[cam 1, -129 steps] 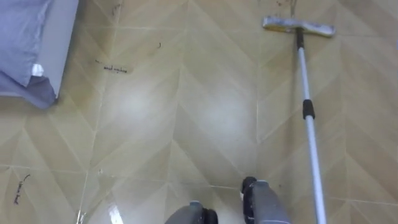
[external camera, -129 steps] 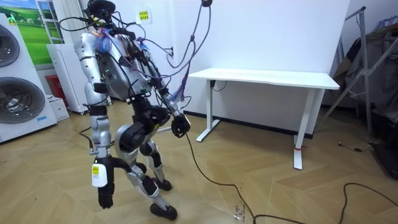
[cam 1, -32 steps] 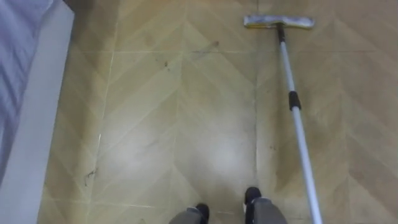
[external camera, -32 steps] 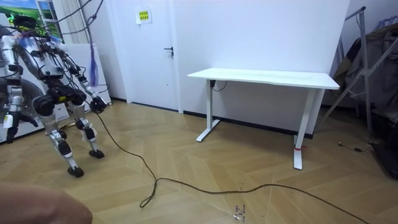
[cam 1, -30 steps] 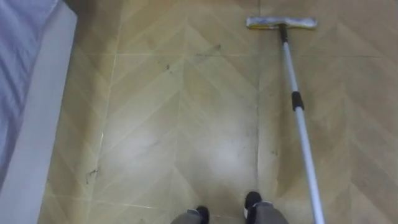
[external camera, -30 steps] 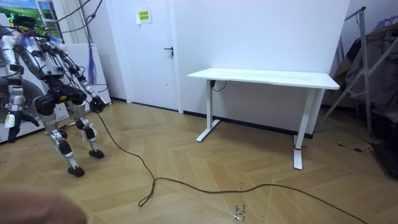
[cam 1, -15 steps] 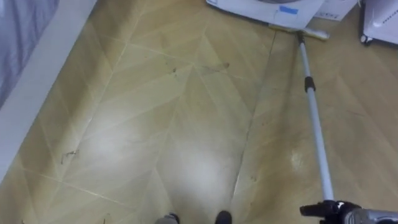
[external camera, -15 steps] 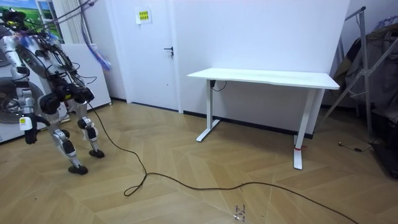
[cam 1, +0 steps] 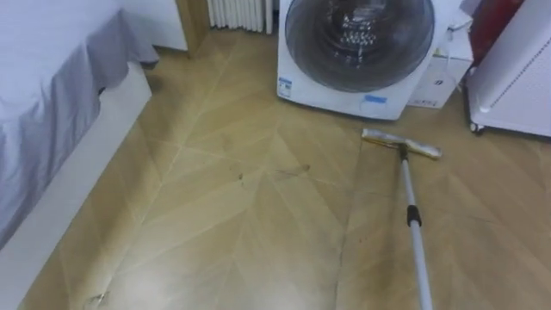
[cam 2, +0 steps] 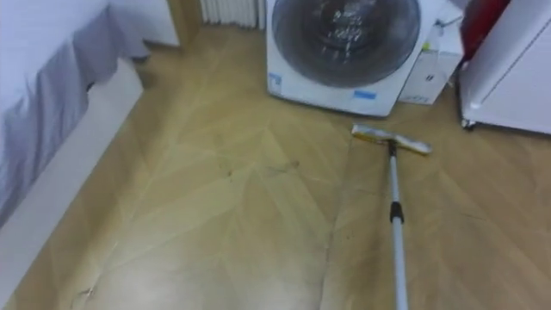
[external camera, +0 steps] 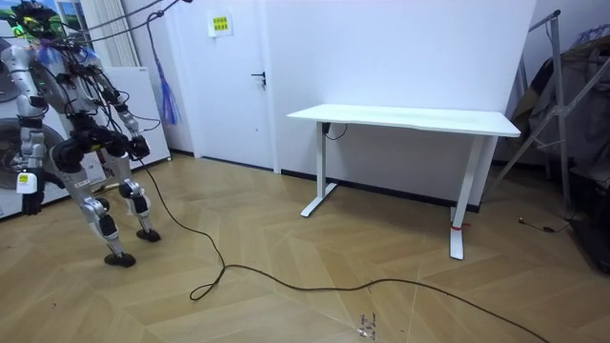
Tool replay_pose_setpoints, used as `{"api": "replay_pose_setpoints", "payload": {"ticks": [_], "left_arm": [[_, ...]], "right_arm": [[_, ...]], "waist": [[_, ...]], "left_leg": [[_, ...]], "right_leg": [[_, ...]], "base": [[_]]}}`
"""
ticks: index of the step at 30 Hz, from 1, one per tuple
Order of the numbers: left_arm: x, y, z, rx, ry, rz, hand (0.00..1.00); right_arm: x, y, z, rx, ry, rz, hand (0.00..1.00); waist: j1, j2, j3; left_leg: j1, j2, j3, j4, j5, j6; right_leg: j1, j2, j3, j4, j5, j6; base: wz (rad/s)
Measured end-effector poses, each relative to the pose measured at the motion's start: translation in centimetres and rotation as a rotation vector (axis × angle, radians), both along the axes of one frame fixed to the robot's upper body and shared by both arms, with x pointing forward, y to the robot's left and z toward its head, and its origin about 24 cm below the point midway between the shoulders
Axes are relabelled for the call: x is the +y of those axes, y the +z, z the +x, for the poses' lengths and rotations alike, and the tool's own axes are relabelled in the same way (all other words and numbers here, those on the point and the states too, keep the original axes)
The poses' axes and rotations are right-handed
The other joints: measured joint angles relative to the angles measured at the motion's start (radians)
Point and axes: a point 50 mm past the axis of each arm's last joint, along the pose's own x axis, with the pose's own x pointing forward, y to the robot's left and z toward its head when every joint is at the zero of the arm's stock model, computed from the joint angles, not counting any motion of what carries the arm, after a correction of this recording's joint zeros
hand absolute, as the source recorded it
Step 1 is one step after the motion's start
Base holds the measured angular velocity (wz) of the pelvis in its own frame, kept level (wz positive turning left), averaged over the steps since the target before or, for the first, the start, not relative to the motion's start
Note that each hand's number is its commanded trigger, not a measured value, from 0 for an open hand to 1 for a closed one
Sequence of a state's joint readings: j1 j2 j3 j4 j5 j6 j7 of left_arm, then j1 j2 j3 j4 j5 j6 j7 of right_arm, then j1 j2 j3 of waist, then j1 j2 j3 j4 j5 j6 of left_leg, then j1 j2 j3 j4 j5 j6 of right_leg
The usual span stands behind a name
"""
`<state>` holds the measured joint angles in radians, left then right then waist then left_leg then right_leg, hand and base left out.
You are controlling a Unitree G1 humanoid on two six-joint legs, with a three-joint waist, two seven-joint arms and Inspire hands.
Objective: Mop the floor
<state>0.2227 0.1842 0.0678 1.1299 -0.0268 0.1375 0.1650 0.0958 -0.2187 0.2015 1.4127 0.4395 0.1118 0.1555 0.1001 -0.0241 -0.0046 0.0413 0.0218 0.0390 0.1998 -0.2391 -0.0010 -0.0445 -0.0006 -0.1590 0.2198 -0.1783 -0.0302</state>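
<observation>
Herringbone wood floor [cam 1: 215, 215] | mop head [cam 1: 401, 144] down near washing machine [cam 1: 362, 52] | bed [cam 1: 52, 95] at left | left hand [external camera: 29, 201] hanging, grip cannot tell

Bare wooden floor [cam 1: 232, 215] is lying open in the middle. A bed [cam 1: 52, 95] is closing off the left side, a washing machine [cam 1: 360, 52] is blocking the far end, a white cabinet [cam 1: 516, 77] is standing far right, and a mop [cam 1: 413, 220] is lying across the right part.

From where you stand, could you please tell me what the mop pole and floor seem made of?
The long silver mop pole looks like metal: pale, smooth sheen. The tan chevron-patterned floor looks like wood or laminate: angled planks, glossy reflections.
</observation>
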Motion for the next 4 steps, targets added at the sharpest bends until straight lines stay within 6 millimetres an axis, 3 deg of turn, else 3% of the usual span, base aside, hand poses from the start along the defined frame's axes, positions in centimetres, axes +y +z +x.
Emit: {"api": "replay_pose_setpoints", "payload": {"ticks": [4], "left_arm": [[-1.03, -0.30, 0.11, 0.015, -0.015, -0.028, 0.00]], "right_arm": [[0.54, -0.14, 0.12, 0.010, 0.031, 0.013, 1.00]], "waist": [[-0.016, 0.003, 0.0015]], "left_leg": [[0.037, 0.001, 0.025, -0.008, 0.000, 0.000]], "right_leg": [[0.022, 0.005, 0.030, -0.003, 0.001, 0.002]], "base": [[-0.17]]}}
